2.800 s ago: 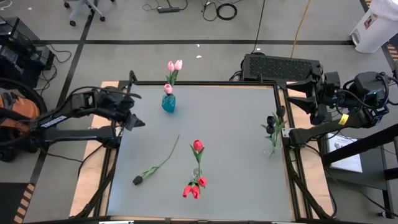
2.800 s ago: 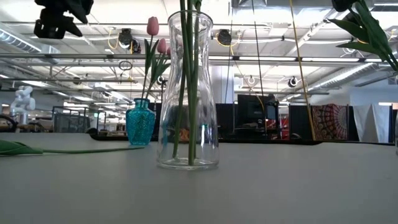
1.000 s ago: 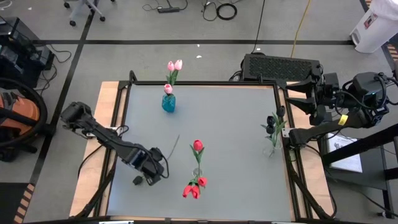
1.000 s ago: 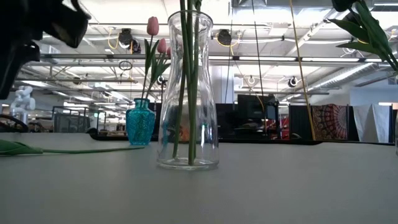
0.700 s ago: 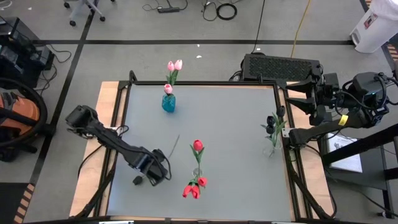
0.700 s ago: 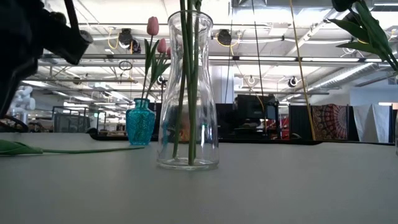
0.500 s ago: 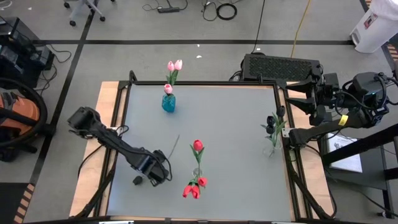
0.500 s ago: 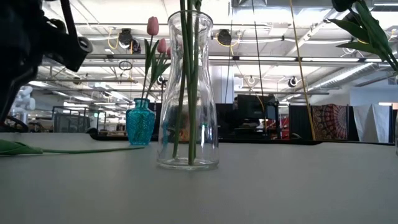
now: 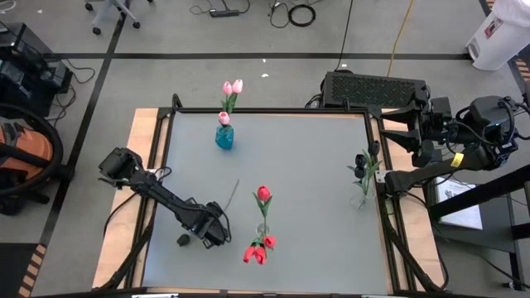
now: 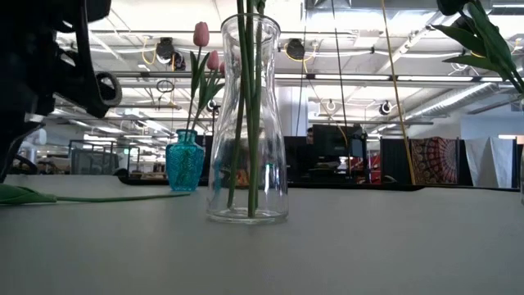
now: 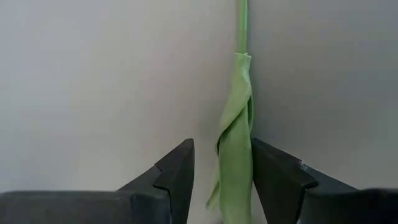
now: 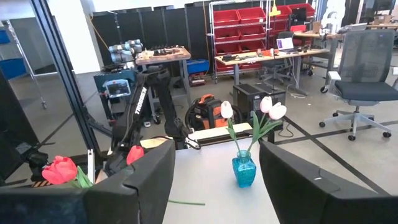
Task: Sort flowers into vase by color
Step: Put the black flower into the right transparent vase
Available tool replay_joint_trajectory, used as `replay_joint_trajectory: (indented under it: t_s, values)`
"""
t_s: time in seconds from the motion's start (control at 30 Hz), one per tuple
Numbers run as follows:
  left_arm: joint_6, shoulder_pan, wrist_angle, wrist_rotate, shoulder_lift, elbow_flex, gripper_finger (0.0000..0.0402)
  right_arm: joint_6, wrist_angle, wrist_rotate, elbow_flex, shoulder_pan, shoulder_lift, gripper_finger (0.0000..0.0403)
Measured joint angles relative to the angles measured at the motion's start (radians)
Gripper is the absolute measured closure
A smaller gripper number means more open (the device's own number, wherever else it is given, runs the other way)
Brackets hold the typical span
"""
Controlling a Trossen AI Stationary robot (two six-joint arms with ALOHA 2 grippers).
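Observation:
A black-headed flower (image 9: 183,240) lies flat on the grey table, its stem (image 9: 232,192) running toward the far right. My left gripper (image 9: 212,233) points down over its leafy middle. In the left wrist view it is open (image 11: 221,149), a finger on each side of the twisted green leaf (image 11: 236,134) without closing on it. Pink flowers stand in a blue vase (image 9: 224,136), red ones in a clear vase (image 9: 262,228), and black ones in a clear vase (image 9: 363,186) at the right edge. My right gripper (image 12: 216,149) waits open, high beside the table's right edge (image 9: 414,139).
In the low view the clear vase (image 10: 247,123) stands near the camera with the blue vase (image 10: 185,161) behind it, and the lying flower's leaf (image 10: 24,195) rests on the table at the left. Bare table lies between the three vases.
My left gripper has sunk toward the table over the lying flower's stem, moving well toward the near edge, its fingers still open. The flower has not moved.

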Motion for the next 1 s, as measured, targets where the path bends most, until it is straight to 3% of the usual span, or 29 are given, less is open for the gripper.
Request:
replay_joint_trajectory:
  t_s: [0.43,0.83,1.0]
  values:
    - [0.007,0.000,0.050,-0.019,0.018,0.000,0.0249,0.003,0.001,0.000,0.000,0.000,0.000,0.0177]
    - [0.007,0.000,0.046,-0.021,0.018,0.000,0.0388,0.003,0.001,0.000,0.000,0.000,0.000,0.0177]
    - [0.006,0.000,0.032,-0.022,0.018,0.000,0.0387,0.003,0.001,0.000,0.000,0.000,0.000,0.0177]
